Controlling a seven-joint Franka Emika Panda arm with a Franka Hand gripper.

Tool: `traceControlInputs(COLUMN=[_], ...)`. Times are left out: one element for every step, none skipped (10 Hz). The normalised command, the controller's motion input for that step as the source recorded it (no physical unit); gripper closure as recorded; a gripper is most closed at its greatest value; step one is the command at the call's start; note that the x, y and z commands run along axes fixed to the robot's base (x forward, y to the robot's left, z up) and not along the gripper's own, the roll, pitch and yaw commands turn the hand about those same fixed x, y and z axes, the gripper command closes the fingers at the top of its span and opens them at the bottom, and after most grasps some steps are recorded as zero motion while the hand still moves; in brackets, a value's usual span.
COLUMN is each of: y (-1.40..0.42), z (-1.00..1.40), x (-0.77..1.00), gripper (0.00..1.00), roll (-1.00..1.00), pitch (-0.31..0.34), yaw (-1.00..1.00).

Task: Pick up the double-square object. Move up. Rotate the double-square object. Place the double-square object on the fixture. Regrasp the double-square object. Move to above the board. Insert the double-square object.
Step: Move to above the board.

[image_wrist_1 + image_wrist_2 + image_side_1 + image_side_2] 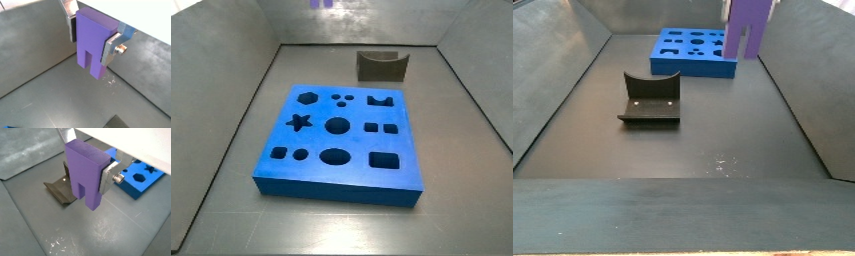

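Two prongs: the purple block (pixel 92 42) ends in a pair of square legs pointing down toward the grey floor (pixel 60 95), one leg longer than the other as seen here.
Wrist view, grip: the pincer (pixel 93 35) is clamped on the purple block, a silver finger (pixel 113 47) pressed to one flank and another plate on the opposite flank; the block hangs clear of the floor.
Wrist view, surroundings: the pincer (pixel 90 170) holds the block (pixel 85 173) upright; the dark fixture (pixel 60 190) sits on the floor below and behind the block, and the blue board (pixel 137 180) lies off to the finger's (pixel 110 175) side, past the screw.
Side view, top edge: only a small purple scrap of the block (pixel 327 4) shows; the pincer itself is out of frame. The fixture (pixel 381 66) stands below it and a little to one side, and the board (pixel 338 140) lies nearer the camera than the fixture.
Side view, along the floor: the block (pixel 750 27) hangs prongs down, in front of the board's (pixel 694 52) right end; the fingers are cut off by the frame. The fixture (pixel 651 100) sits well apart from the block, nearer the camera.
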Motion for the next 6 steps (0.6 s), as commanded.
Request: traceControlInputs(y=[-1.00, -1.00, -1.00, -1.00, -1.00, -1.00], z=[0.31, 0.28, 0.29, 0.29, 0.29, 0.29], x=[0.16, 0.16, 0.17, 0.17, 0.17, 0.17], gripper=[1.00, 1.00, 1.00, 1.00, 1.00, 1.00], roll=[-0.08, -0.06, 0.00, -0.01, -0.01, -0.02], pitch=[0.333, 0.314, 0.259, 0.182, 0.122, 0.110], yaw=[-0.36, -0.33, -0.16, -0.08, -0.04, -0.02])
